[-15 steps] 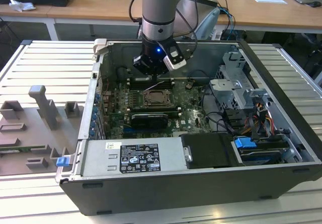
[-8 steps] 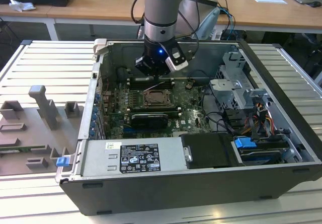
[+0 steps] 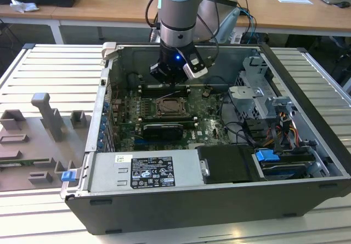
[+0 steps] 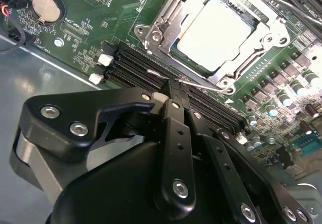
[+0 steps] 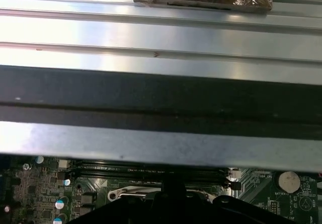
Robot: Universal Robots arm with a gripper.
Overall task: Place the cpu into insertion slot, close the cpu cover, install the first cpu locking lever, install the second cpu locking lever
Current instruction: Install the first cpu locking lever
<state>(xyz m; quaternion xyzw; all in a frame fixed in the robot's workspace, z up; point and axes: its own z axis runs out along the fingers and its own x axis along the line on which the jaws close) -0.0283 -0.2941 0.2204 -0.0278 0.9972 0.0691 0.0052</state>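
The cpu point(image 4: 214, 30), a pale square chip, lies flat in the insertion slot point(image 3: 173, 108) on the green board. The silver cpu cover point(image 4: 162, 20) is down around it, and the chip shows through its window. A thin wire locking lever point(image 4: 204, 86) runs along the socket's near edge, beside the black memory slots. My gripper point(image 4: 172, 90) is shut, and its black fingertips sit right at this lever; I cannot tell if they grip it. In the exterior view the gripper point(image 3: 173, 82) hangs just behind the socket inside the open computer case.
The case walls point(image 3: 181, 47) ring the board. A drive cage and cables point(image 3: 263, 107) fill the exterior view's right side, and the power supply point(image 3: 148, 170) sits in front. A coin battery point(image 5: 288, 181) and memory slots point(image 4: 136, 63) lie near the socket. Grey fixtures point(image 3: 46, 123) stand on the ribbed table.
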